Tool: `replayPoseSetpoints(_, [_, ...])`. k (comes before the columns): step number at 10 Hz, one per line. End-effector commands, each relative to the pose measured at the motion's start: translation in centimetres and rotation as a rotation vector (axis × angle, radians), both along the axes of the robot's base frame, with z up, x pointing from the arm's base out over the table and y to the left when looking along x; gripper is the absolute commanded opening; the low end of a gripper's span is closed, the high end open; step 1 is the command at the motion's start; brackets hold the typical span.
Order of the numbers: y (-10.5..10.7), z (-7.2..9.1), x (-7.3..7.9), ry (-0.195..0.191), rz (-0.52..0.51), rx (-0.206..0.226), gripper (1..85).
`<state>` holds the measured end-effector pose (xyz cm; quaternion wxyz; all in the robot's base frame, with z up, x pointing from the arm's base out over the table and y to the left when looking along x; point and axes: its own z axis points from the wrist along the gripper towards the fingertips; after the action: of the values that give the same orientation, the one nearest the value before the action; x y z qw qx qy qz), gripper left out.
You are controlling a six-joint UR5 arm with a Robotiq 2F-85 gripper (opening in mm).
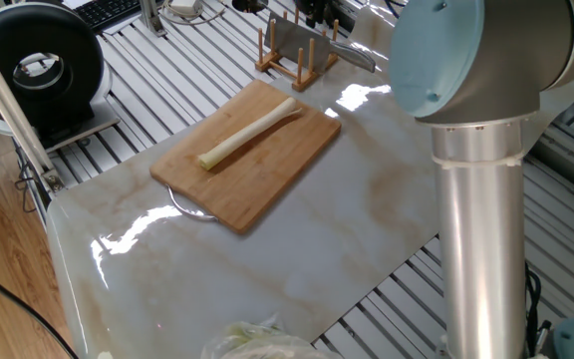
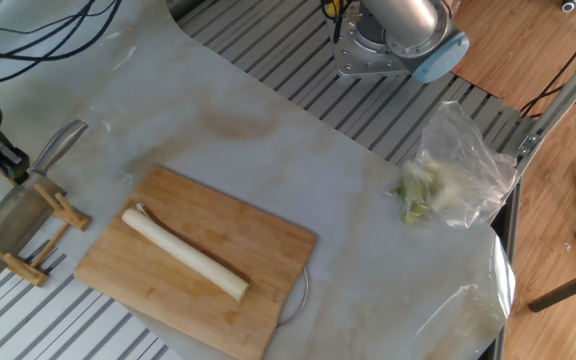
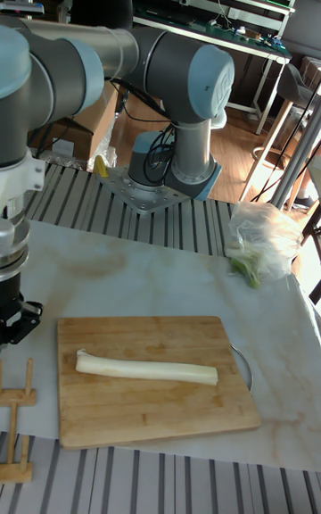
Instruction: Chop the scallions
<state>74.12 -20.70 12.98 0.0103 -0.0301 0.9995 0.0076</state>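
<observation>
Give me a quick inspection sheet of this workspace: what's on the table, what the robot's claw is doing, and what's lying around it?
Surface: marble-look table top on a slatted metal frame.
Job's things: one whole scallion stalk lying on the bamboo cutting board, uncut; cleaver standing in a wooden rack.
Clutter: clear plastic bag of leafy greens near the table edge.
Grippers: gripper at the cleaver's handle; open or shut cannot be told.
Cables: black cables beyond the table's far corner.
Surroundings: round black device, keyboard, wooden floor.
</observation>
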Motion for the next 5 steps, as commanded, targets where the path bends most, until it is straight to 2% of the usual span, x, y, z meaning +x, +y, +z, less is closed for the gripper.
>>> replayPoseSetpoints(1, [-1.9, -0.1, 1.0, 0.028, 0.051, 0.011, 26.3])
replayPoseSetpoints(3, [-2.4, -1.1, 2.4, 0.019, 0.074, 0.010, 26.7])
replayPoseSetpoints(5, [-1.6, -2.3, 3.0, 0.015, 0.068, 0.021, 27.3])
